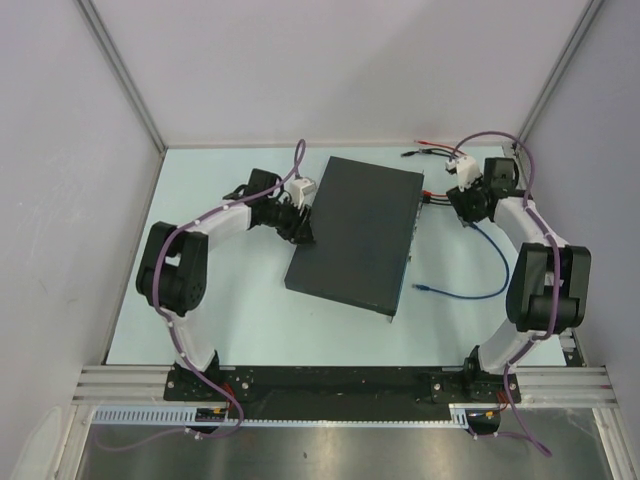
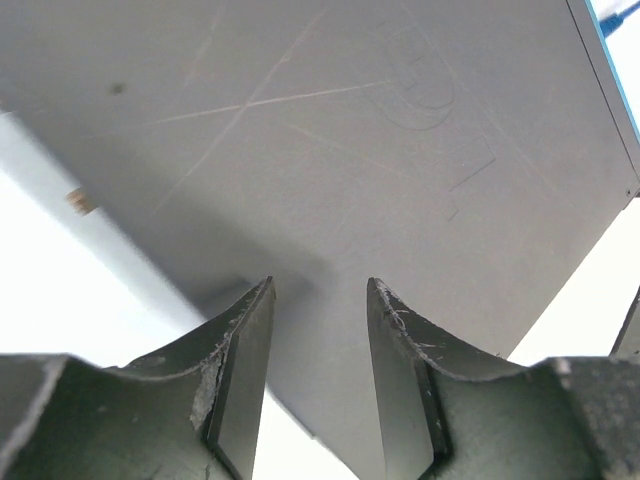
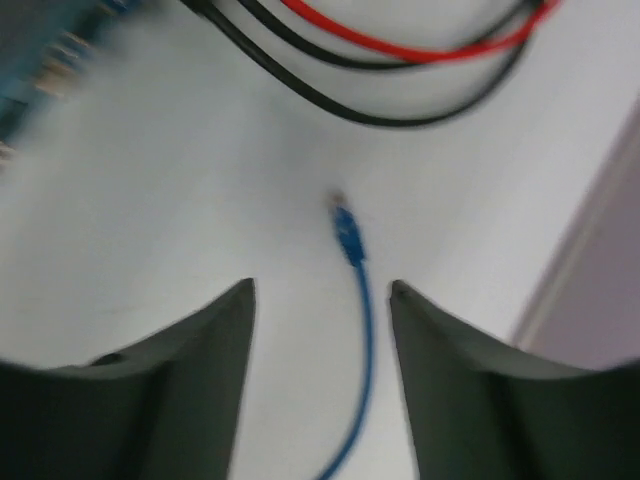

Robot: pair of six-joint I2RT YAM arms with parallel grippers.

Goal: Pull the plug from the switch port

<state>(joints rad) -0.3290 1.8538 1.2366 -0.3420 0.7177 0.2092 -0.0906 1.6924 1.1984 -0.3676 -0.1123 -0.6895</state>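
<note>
The switch is a large flat dark-grey box lying in the middle of the table, its port edge facing right. My left gripper sits at the switch's left edge. In the left wrist view its jaws stand apart over the scratched grey top, gripping nothing. My right gripper hovers to the right of the port edge, open. The blue plug lies loose on the table just beyond its fingertips, with its blue cable trailing back between them. The blurred ports show at the upper left.
Red and black leads run across the table by the switch's far right corner. The blue cable loops over the table right of the switch, ending at a second blue connector. Grey walls enclose three sides.
</note>
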